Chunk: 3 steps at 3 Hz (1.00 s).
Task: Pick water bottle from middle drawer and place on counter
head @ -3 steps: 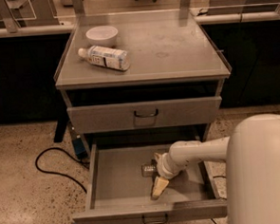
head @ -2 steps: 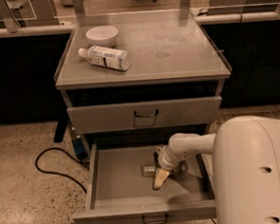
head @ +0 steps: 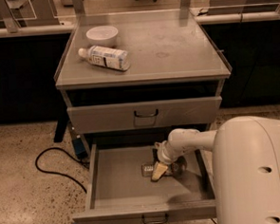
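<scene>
Pincer (head: pixel 159 170) hangs low inside the open middle drawer (head: pixel 116 179), at the end of a white arm (head: pixel 193 139) that reaches in from the right. Its pale yellowish tip sits right on top of the water bottle (head: pixel 178 166), roughly over the bottle's middle. Whether it is spread around the bottle or already pinching it cannot be told from this angle.

That small clear bottle lies on its side on the drawer floor, right of centre and nearer the back than the front panel. One end pokes out to the left of the pincer and the other end shows to the right, under the arm's wrist. The rest of the drawer floor to the left is bare grey metal.

Above, the upper drawer (head: pixel 145 114) is closed. On the desk (head: pixel 174 45) at the top of the cabinet, a larger bottle with a white printed label (head: pixel 104 57) lies on its side near the left edge, with a white bowl (head: pixel 102 35) just behind it. A dark cable (head: pixel 52 162) loops over the speckled floor left of the cabinet.
</scene>
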Motion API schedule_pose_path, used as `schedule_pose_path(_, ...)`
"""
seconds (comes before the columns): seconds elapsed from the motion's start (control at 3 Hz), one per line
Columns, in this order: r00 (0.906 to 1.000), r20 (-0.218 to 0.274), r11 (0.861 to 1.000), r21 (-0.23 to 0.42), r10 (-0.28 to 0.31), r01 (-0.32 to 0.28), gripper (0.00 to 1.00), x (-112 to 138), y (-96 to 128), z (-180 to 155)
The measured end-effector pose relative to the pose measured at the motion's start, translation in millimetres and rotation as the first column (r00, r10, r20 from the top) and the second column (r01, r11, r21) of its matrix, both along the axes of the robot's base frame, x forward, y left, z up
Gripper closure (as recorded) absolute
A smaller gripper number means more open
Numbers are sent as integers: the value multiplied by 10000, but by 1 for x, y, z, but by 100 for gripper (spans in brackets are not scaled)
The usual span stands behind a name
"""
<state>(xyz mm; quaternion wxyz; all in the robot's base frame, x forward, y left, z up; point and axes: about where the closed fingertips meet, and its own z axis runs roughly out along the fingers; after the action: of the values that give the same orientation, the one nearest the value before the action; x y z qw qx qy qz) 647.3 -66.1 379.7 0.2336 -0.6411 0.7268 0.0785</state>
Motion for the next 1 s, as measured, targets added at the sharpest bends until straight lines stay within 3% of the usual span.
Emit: schedule_pose_path(1.0,10000,-1,10000,0,1,-1,82,0,0,0)
